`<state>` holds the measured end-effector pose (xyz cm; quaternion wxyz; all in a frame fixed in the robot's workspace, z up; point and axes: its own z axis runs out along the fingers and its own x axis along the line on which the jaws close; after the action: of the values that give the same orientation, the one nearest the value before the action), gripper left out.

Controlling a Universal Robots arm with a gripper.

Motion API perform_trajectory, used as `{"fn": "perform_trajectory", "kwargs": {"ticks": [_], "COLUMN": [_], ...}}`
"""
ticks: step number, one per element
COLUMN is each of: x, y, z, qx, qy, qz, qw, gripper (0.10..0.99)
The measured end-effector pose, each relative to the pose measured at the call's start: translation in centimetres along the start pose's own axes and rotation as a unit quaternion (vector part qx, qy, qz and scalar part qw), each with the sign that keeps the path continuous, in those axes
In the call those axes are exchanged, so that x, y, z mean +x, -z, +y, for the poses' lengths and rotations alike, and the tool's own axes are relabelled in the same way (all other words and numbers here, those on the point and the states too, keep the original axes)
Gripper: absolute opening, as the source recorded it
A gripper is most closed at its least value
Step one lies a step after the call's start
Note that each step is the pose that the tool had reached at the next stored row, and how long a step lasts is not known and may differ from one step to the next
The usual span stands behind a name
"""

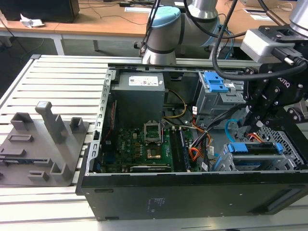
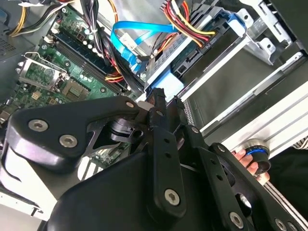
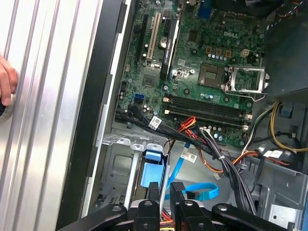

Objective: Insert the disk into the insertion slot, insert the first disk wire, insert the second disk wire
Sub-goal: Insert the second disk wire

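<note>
On the exterior view's left, one grey moulded fixture (image 1: 43,144) lies on the slatted table (image 1: 53,72), with one thin dark stick set in it. Next along stands one open computer case (image 1: 192,197), its motherboard (image 1: 139,144) bare in the middle. Toward the exterior view's right comes one taller cage with a blue latch (image 1: 215,91). After it is the second disk wire (image 1: 230,126), a single light-blue loop, and then the one claw (image 1: 251,129), lowered into the case just above the disk (image 1: 255,147). There is one disk, and it lies flat inside the insertion slot (image 1: 288,143), the one wide perforated bay at the case's corner, so the first step looks done. In the first wrist view the second disk wire's dark plug hangs free near the disk, so that step seems left to do. One red, yellow and black wire bundle (image 2: 185,21) runs to the disk's end; whether it is seated I cannot tell. Nor can I tell whether the claw is closed on anything. One hand (image 2: 245,158) rests at the table's edge
</note>
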<state>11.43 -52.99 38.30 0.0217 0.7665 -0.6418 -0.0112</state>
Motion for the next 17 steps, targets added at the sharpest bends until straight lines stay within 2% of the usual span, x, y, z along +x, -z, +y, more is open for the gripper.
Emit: {"fn": "perform_trajectory", "kwargs": {"ticks": [9,12,17], "x": [-0.2,-0.58,-1.68], "y": [-0.08,-0.09,-0.1], "z": [0.74,0.68,0.49], "qx": [0.0,0.0,0.0], "qy": [0.0,0.001,0.002], "qz": [0.0,0.0001,0.0001], "qw": [1.0,1.0,1.0], "gripper": [0.239,0.239,0.239]}}
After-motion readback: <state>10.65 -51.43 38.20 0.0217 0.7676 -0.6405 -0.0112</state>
